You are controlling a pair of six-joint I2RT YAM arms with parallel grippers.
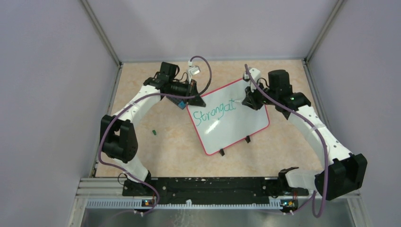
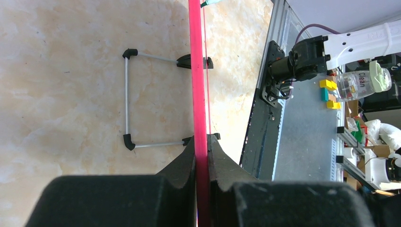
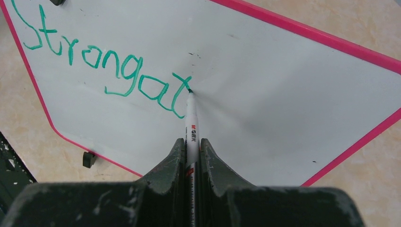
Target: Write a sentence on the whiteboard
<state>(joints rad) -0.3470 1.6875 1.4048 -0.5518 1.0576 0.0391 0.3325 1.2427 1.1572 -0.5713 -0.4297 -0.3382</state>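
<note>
Two tools, both closed. Left tool (image 2: 202, 142) clamps whiteboard (image 1: 231, 125) rim at its 10 o'clock corner, worktop (image 1: 175, 151) centre. Right tool (image 3: 191, 144), at 1 o'clock, grips marker (image 3: 191, 118), tip on board.

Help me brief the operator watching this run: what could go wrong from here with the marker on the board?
1. The left gripper pinches the whiteboard only by its thin pink edge; writing pressure could make the board slip or swing.
2. The marker has its tip at the last letter; if it slides in the right gripper, strokes may skew.
3. The green writing lies close beside the tip; a low pass might smear it.
</note>
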